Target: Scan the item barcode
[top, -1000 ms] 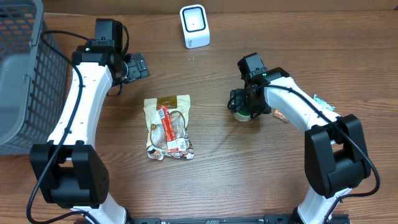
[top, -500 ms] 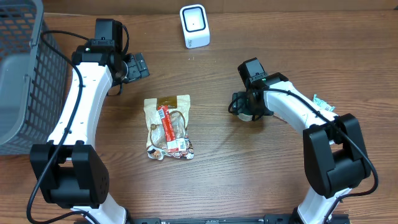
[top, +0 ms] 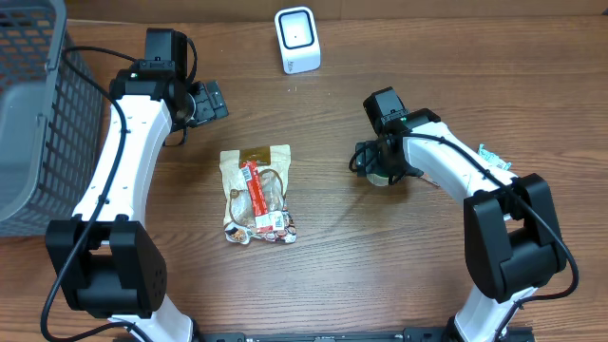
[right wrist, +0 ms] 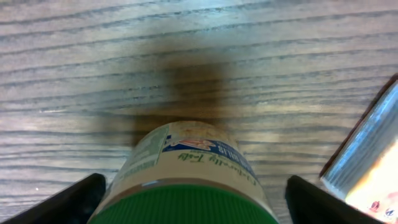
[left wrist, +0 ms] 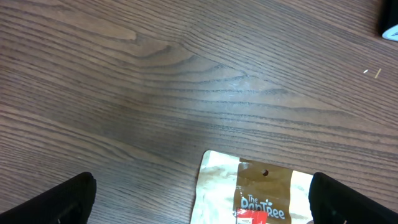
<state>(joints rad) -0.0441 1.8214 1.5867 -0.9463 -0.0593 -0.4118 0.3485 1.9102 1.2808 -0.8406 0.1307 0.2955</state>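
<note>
The green-lidded jar [right wrist: 193, 155] sits on the wooden table [top: 380, 275], right of centre. It is between the fingers of the right gripper [right wrist: 193, 205], which stand wide and straddle it without clamping. The white barcode scanner [top: 296, 40] stands at the far edge. A snack pouch [top: 256, 195] lies left of the jar, near the left gripper [top: 211, 100], whose fingers are spread wide and hold nothing.

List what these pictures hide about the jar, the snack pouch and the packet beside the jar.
1. Jar barcode: right wrist view shows only lid and upper label, lower edge cuts the rest; overhead, the right hand covers it.
2. Snack pouch barcode: print too small overhead; left wrist view cuts it at the bottom edge.
3. Packet: cut by the right wrist frame's edge, blurred; overhead mostly under the arm.
</note>
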